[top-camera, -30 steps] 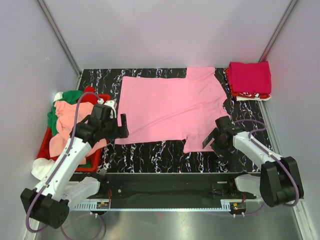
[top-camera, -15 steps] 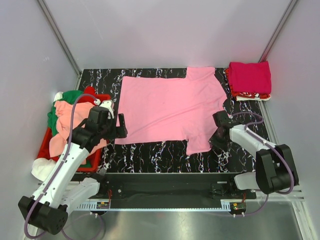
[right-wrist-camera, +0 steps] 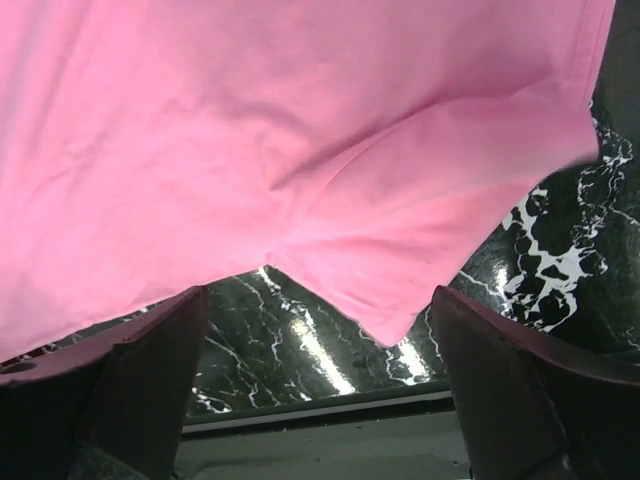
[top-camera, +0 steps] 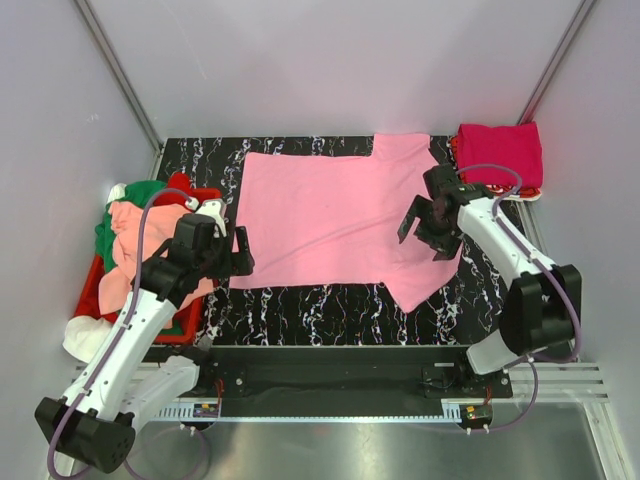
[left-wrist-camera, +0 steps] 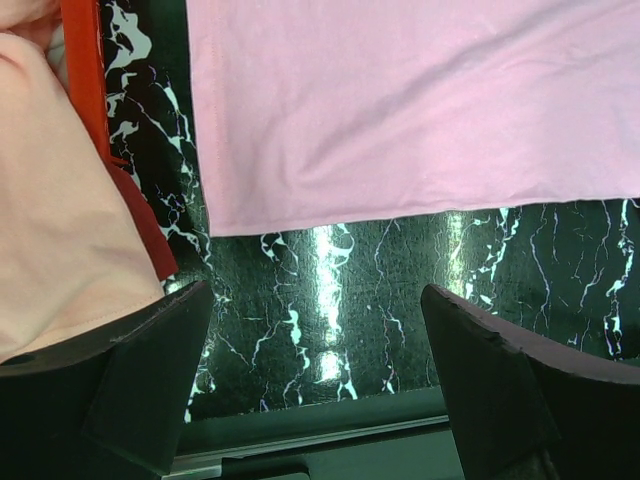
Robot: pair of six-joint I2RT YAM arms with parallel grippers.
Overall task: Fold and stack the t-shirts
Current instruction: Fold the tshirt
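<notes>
A light pink t-shirt (top-camera: pixel 335 215) lies spread flat on the black marbled table (top-camera: pixel 300 305). My right gripper (top-camera: pixel 425 235) is open and empty, hovering over the shirt's right side above the near sleeve (top-camera: pixel 420 285). In the right wrist view the shirt (right-wrist-camera: pixel 300 130) fills the top and the sleeve tip (right-wrist-camera: pixel 390 320) points down between my open fingers (right-wrist-camera: pixel 140 390). My left gripper (top-camera: pixel 237 252) is open and empty beside the shirt's near left corner (left-wrist-camera: pixel 215 225). Folded shirts, a magenta one (top-camera: pixel 500 155) on top, are stacked at the back right.
A red crate (top-camera: pixel 205 195) at the left holds green (top-camera: pixel 140 195), salmon (top-camera: pixel 130 250) and white (top-camera: pixel 85 335) shirts. The salmon shirt (left-wrist-camera: pixel 60 200) and the crate's rim (left-wrist-camera: pixel 90 90) show in the left wrist view. Grey walls enclose the table.
My right arm has swung from the near sleeve's front edge back and up over the shirt's right side. The near sleeve has shifted to the right. The left arm has barely moved.
</notes>
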